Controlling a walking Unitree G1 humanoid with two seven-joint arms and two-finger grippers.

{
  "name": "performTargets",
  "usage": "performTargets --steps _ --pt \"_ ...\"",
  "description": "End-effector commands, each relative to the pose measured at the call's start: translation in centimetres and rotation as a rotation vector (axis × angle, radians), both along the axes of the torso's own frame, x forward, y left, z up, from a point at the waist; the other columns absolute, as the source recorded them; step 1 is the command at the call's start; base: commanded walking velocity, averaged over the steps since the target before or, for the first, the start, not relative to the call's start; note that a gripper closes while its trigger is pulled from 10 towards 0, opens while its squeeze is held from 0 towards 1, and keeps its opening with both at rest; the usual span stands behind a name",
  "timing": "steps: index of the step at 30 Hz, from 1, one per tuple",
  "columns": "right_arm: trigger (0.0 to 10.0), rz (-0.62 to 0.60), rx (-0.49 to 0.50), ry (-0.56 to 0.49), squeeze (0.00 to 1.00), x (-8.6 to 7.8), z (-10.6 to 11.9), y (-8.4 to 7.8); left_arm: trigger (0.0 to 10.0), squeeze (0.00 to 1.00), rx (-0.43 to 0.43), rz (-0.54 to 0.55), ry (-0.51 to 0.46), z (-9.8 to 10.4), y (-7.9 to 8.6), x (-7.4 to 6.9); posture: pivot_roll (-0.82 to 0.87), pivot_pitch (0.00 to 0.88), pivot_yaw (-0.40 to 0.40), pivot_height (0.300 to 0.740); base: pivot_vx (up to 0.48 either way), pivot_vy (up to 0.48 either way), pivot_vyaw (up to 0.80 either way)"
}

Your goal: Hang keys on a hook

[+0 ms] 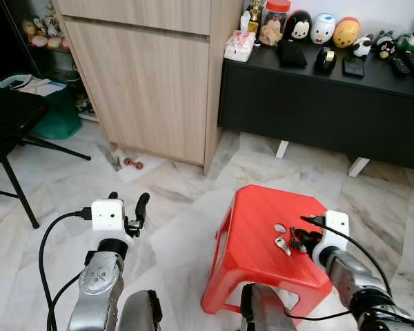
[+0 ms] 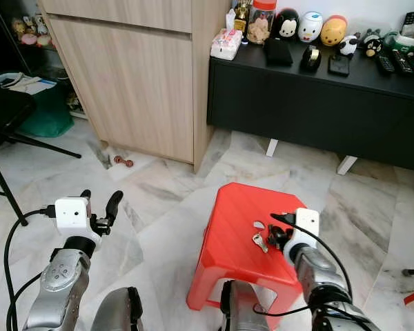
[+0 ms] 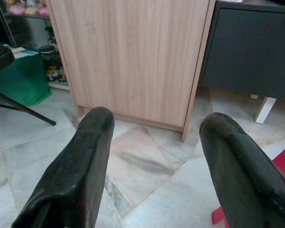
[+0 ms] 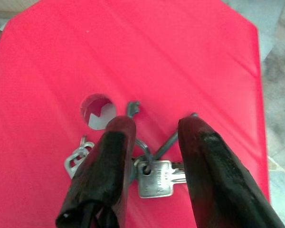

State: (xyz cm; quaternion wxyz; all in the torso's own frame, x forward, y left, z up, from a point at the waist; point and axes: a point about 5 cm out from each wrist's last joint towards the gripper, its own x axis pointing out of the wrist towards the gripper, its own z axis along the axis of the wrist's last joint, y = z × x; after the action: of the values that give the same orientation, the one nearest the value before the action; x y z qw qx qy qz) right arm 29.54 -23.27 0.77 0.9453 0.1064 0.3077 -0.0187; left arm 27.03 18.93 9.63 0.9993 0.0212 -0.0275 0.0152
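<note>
Several keys (image 4: 154, 178); one ring.

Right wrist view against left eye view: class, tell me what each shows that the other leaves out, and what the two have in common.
The right wrist view alone shows close detail: a silver key on its ring lying between the right gripper's parted black fingers.

The left eye view alone shows the room: the wooden cabinet, the black sideboard with its figurines, the marble floor, and the left gripper raised over it, fingers apart.

Both show the red stool, the round hole in its top and the keys lying on it.
</note>
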Motion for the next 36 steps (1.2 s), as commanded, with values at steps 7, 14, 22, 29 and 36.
performTargets --steps 7,14,22,29,36 --pt "10.0 0.025 0.001 0.027 0.0 -0.2 0.0 -0.6 10.0 0.0 0.005 -0.002 0.003 -0.1 0.0 -0.1 -0.09 0.077 -0.07 0.596 0.0 0.0 0.0" --pt "10.0 0.071 0.02 0.047 0.0 -0.5 -0.4 -0.2 10.0 0.0 0.003 -0.006 0.004 -0.2 -0.3 -0.1 -0.09 0.08 -0.073 0.596 0.0 0.0 0.0" --pt "10.0 0.061 0.017 0.05 0.0 -0.6 -0.3 -0.4 10.0 0.0 0.01 -0.009 0.007 -0.2 -0.3 -0.2 -0.09 0.083 -0.073 0.596 0.0 0.0 0.0" --pt "10.0 0.046 0.013 0.074 0.0 -1.1 -0.8 -0.6 10.0 0.0 0.011 -0.007 0.011 -0.4 -0.3 -0.3 -0.09 0.082 -0.071 0.596 0.0 0.0 0.0" --pt "10.0 0.042 0.019 0.096 0.0 -1.6 -1.3 -0.6 10.0 0.0 0.011 -0.005 0.011 -0.4 -0.3 -0.3 -0.09 0.085 -0.075 0.596 0.0 0.0 0.0"
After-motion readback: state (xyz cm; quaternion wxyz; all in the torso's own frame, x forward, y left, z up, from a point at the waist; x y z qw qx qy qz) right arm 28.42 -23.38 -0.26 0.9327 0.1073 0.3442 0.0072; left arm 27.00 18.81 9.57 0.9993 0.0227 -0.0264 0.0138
